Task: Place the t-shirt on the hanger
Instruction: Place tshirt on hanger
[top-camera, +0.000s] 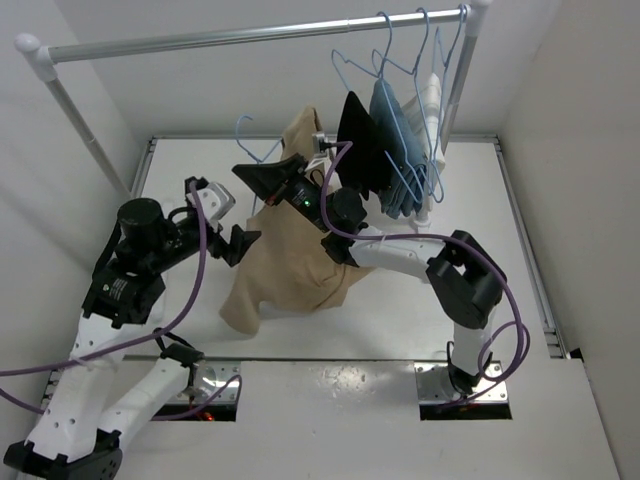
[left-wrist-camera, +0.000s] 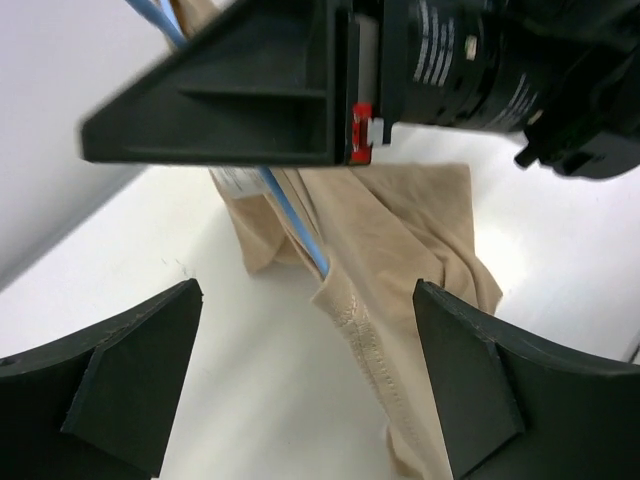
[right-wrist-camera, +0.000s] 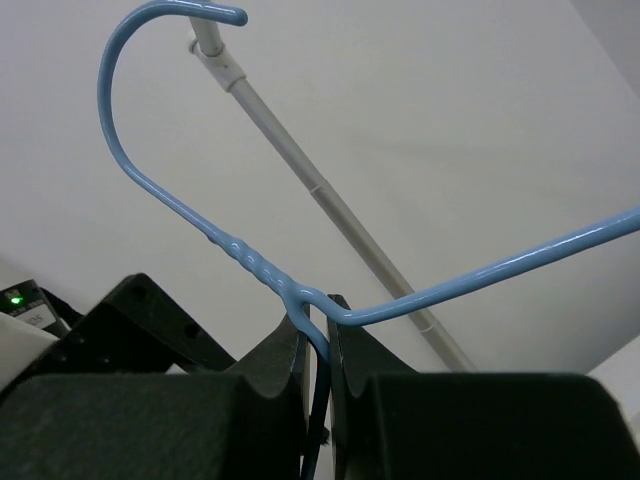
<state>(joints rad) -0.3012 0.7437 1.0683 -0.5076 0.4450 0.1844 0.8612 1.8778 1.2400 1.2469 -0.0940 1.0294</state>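
Your right gripper (right-wrist-camera: 318, 350) pinches the hanger (right-wrist-camera: 250, 265) just below its twisted neck. The t-shirt (left-wrist-camera: 400, 240), soft and limp, hangs ahead of your open left gripper (left-wrist-camera: 305, 390). I think its stitched edge (left-wrist-camera: 365, 345) gives the firmest hold.

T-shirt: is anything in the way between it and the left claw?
Nothing visible. The open left claw faces the t-shirt directly. The right claw, shut on the hanger, is higher up, not between them.

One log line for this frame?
right tool: shut on hanger neck | left tool: open, facing t-shirt | t-shirt: draped below hanger
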